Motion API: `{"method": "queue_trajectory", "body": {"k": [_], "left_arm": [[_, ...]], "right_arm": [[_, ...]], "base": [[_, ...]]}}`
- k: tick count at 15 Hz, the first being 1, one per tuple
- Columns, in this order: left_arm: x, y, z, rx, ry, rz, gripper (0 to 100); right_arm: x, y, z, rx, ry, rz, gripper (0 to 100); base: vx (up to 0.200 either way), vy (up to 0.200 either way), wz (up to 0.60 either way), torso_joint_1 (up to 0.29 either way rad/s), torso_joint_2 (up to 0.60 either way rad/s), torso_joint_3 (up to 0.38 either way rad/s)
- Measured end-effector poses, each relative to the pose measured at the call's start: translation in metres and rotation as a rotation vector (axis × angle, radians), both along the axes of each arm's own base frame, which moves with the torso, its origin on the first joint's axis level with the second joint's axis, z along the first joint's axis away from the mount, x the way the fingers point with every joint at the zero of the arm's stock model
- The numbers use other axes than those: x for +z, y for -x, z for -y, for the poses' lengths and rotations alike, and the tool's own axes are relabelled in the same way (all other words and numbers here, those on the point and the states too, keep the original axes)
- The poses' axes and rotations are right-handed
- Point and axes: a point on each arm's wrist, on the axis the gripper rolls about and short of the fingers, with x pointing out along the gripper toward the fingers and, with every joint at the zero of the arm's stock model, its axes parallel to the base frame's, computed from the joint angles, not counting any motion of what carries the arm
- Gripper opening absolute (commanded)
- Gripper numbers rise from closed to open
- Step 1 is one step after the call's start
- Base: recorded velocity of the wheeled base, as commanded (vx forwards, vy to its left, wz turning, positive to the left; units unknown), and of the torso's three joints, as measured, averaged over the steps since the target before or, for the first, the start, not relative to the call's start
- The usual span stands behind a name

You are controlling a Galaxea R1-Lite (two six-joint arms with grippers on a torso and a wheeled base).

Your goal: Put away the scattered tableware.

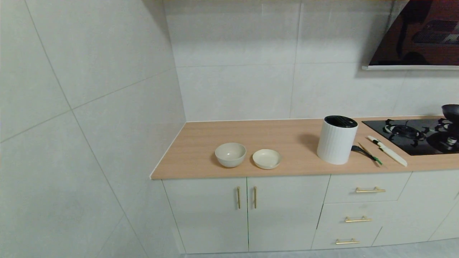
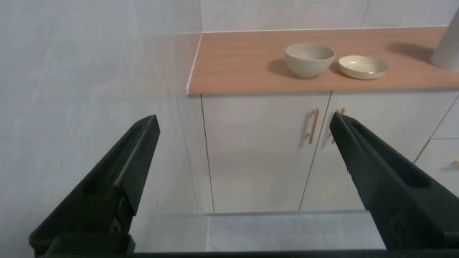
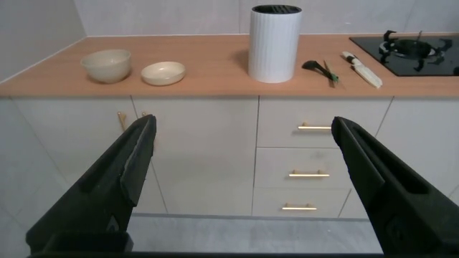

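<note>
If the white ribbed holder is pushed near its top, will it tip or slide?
It may tip: the white ribbed holder stands tall and upright on the smooth countertop. Pushed low, it would likely slide. Its ribs may help grip.

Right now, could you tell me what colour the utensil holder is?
The utensil holder is ribbed white, black-topped; right wrist view shows it best.

No text, label or number can be read anywhere.
</note>
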Motion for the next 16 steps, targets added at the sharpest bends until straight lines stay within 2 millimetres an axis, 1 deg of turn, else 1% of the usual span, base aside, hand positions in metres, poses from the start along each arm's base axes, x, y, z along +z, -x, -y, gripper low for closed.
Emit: {"method": "queue_trajectory", "body": {"k": [2, 4, 10, 16], "left_arm": [[0.0, 0.0, 0.0, -0.001, 0.0, 0.0, 100], [0.0, 0.0, 0.0, 0.0, 0.0, 0.0, 100], [0.0, 0.0, 0.0, 0.0, 0.0, 0.0, 100], [0.0001, 0.0, 0.0, 0.0, 0.0, 0.0, 100]], "right_arm": [[0.0, 0.0, 0.0, 0.0, 0.0, 0.0, 100], [0.0, 0.0, 0.0, 0.001, 0.0, 0.0, 100], [0.0, 0.0, 0.0, 0.0, 0.0, 0.0, 100], [0.0, 0.0, 0.0, 0.0, 0.0, 0.0, 100]], "base": [[0.0, 0.0, 0.0, -0.033, 0.05, 0.035], [0.0, 0.0, 0.0, -0.141, 0.32, 0.156], [0.0, 0.0, 0.0, -0.159, 0.36, 0.181], [0.0, 0.0, 0.0, -0.191, 0.43, 0.232]]}}
